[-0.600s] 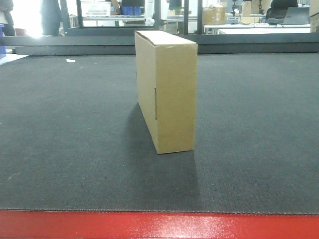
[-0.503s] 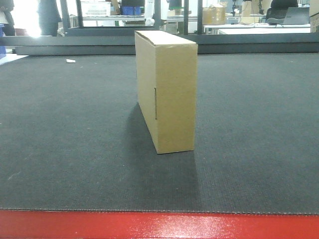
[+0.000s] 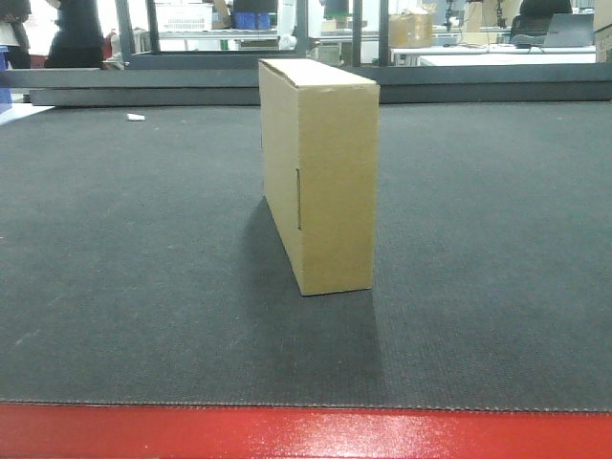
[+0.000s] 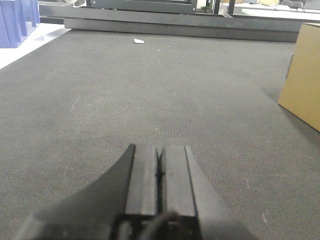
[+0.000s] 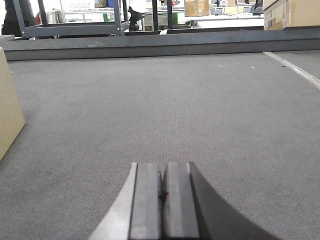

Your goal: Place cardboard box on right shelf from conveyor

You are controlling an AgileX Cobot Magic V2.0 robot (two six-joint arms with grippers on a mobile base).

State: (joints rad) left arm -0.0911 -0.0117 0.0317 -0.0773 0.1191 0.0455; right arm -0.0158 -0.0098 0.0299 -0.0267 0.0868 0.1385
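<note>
Exterior front-facing view: the cardboard box (image 3: 320, 177) stands upright on its narrow edge at frame centre on the conveyor (image 3: 143, 287), untouched. The left gripper (image 4: 160, 172) and the right gripper (image 5: 163, 192) sit low over the conveyor, jaws closed on nothing. The box shows at the right edge of the left wrist view and the left edge of the right, so the arms flank it, probably staged for a two-sided clamp.

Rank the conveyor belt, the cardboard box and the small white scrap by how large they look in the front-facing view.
1. conveyor belt, filling most of the frame.
2. cardboard box.
3. white scrap, tiny; it lies farther back, which exaggerates the gap.
</note>
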